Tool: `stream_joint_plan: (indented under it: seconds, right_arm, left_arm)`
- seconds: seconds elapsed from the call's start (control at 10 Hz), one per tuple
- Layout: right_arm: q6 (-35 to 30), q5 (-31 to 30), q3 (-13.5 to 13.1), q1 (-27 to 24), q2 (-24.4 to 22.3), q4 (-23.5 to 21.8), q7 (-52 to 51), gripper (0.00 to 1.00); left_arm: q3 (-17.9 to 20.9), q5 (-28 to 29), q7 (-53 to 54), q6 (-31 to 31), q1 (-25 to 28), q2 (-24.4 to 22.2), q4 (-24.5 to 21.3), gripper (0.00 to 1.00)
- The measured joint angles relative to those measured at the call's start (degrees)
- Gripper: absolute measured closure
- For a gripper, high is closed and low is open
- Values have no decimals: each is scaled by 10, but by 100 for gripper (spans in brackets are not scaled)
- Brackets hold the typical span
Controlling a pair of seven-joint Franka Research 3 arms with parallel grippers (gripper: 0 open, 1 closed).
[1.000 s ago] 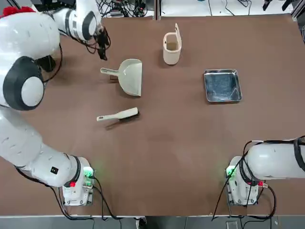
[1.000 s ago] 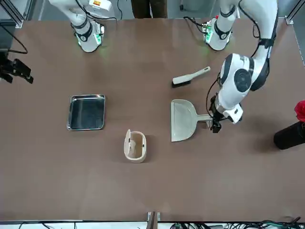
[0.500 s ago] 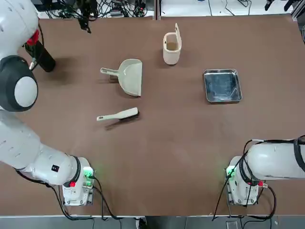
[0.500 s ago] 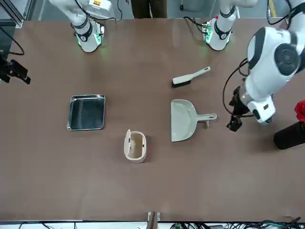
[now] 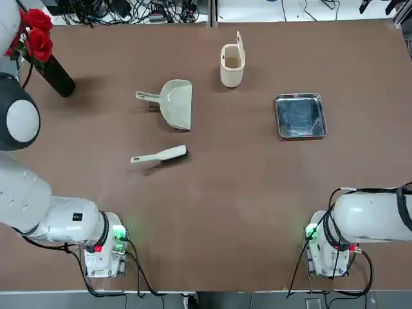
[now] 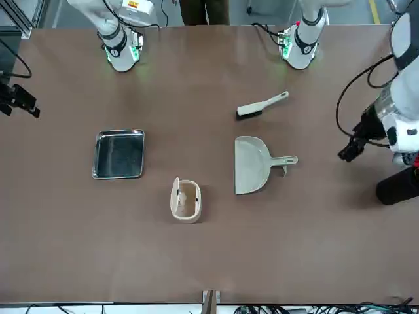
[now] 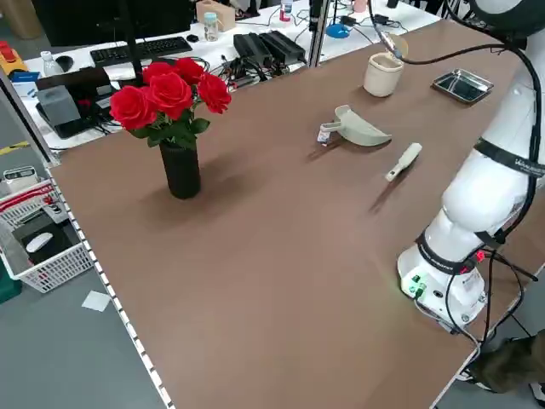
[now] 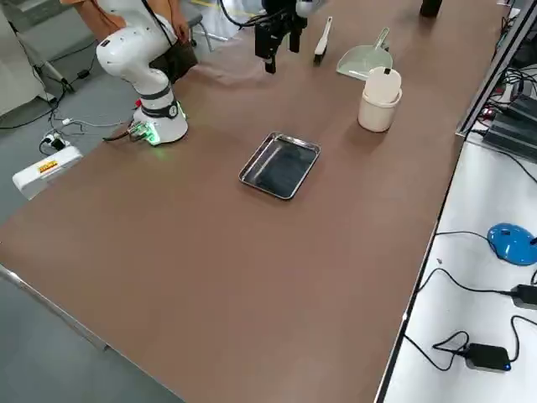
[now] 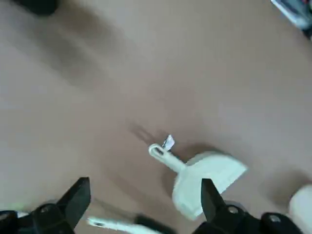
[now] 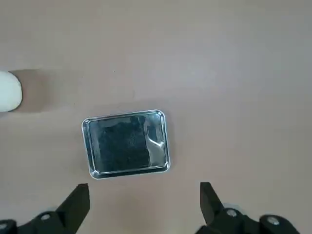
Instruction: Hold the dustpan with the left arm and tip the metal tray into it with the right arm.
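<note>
Hovering over the robot's L side of the tabletop, the L gripper is clear of the dustpan, out past its handle end, approx. level w/ the black vase of red roses in the front view. Its fingers are wide apart, nothing btwn them. R gripper hangs out at the robot's R edge of the front view — fingers also wide open, holding nothing; its wrist cam has the metal tray in sight.

Cream-white plastic dustpan lies on the table, L half, far from the arm bases: handle pts to the robot's L, wide flat mouth faces R, toward the tray side. Shiny steel tray w/ rounded corners & raised rim is flat on the R half, well apart from the dustpan, neither gripper touching it.

Cream cylindrical cup w/ upright flap stands btwn dustpan & tray L-to-R, a bit farther from the bases than both. Cream hand brush, dark bristles, lies near the dustpan on the robot's side of it, handle also to the L.

Vase is upright, L of the dustpan, roses bunched at the top. Person's legs show behind the table, btwn the arm bases in the front view. Cables & a kybd sit on the white desk beyond the far edge.
</note>
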Motion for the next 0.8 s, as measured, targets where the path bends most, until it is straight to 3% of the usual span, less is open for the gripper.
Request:
stream_joint_plan:
  seconds: [0.3, 0.8]
  right_arm:
    - [10, 0, 8, 2, 1, 0, 0, 0]
    - [17, 0, 6, 8, 1, -1, 1, 0]
  left_arm:
    - [-8, 0, 107, -8, 0, -5, 8, 0]
    - [-18, 21, 211, -75, -2, -52, 10, 0]
